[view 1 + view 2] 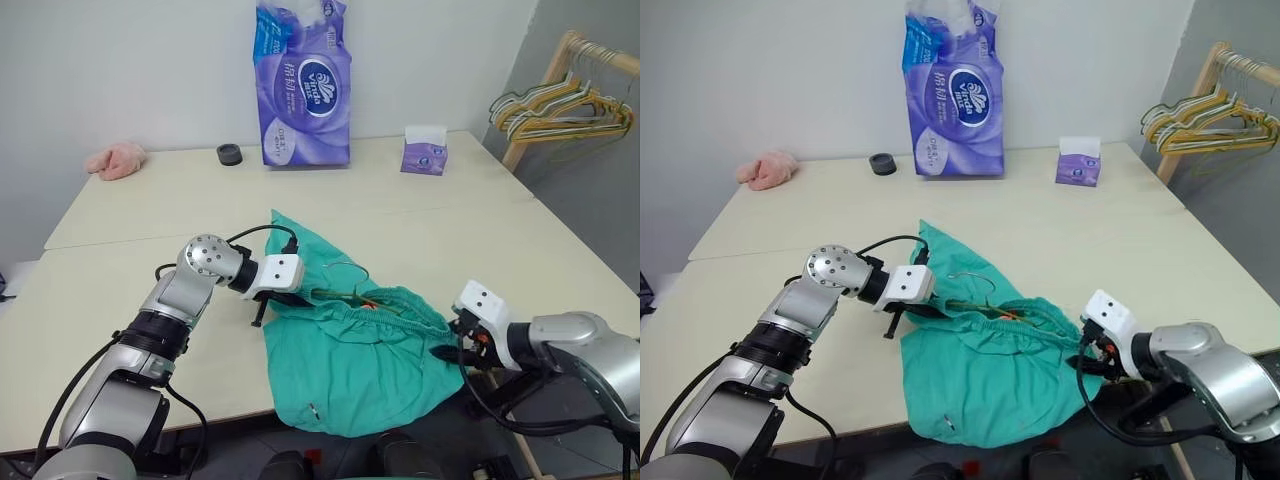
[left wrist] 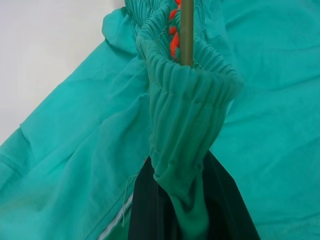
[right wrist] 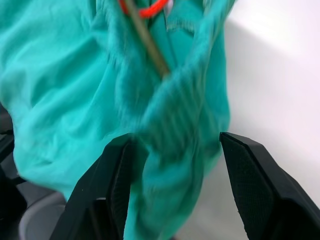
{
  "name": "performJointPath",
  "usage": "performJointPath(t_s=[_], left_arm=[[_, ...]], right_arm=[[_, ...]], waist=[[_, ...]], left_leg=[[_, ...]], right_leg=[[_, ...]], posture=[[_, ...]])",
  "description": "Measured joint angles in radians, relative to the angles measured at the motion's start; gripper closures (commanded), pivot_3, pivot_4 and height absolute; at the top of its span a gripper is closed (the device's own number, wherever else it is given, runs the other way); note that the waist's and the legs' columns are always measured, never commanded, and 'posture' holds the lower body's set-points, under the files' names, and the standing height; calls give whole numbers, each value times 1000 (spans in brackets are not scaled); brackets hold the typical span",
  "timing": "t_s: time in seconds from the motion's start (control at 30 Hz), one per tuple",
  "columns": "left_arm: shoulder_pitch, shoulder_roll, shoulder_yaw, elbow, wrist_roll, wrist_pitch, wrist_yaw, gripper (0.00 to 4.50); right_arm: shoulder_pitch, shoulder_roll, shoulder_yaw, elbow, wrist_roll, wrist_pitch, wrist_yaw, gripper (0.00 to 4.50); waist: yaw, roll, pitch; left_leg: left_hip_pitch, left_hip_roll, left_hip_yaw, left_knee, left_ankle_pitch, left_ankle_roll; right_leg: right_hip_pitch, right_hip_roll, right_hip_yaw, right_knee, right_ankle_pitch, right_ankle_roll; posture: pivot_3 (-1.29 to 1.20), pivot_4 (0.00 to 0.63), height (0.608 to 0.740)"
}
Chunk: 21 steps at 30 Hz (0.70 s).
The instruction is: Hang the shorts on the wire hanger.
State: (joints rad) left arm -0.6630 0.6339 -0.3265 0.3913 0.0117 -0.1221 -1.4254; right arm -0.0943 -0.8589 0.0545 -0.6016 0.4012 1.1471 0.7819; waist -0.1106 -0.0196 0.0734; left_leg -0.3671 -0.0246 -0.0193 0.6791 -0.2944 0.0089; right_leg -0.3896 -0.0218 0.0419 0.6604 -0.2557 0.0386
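While the one pair of teal shorts lay on the table, draped over its near edge, my left pincer was clamped tight on the gathered waistband. My right pincer stood wide at the waistband's other end, gripping nothing. One wire hanger ran inside the waistband.

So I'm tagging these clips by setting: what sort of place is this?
Probably a plain indoor room set up for laundry practice, not a real home. A bare cream table stands against a blank wall, a wooden rack of spare hangers is beside it, and a tissue pack sits at the back.
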Motion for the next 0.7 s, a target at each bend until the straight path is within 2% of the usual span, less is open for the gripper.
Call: performJointPath(t_s=[0.03,0.27,0.7], left_arm=[[0,0,0,1,2,-1,0,4500],[-8,0,0,13,10,-21,1,4500],[-18,-9,0,38,55,-41,93,4500]], right_arm=[[1,0,-6,-3,6,4,-3,2236],[-7,-13,-31,-15,33,8,-20,4450],[-130,-175,-72,-67,100,-12,48,4450]], waist=[[0,0,0],[-2,0,0],[-1,0,0]], left_leg=[[0,0,0,0,0,0],[0,0,0,0,0,0],[0,0,0,0,0,0]], right_leg=[[0,0,0,0,0,0],[0,0,0,0,-1,1],[0,0,0,-1,-1,2]], posture=[[-189,30,740],[-188,29,740],[-191,29,740]])
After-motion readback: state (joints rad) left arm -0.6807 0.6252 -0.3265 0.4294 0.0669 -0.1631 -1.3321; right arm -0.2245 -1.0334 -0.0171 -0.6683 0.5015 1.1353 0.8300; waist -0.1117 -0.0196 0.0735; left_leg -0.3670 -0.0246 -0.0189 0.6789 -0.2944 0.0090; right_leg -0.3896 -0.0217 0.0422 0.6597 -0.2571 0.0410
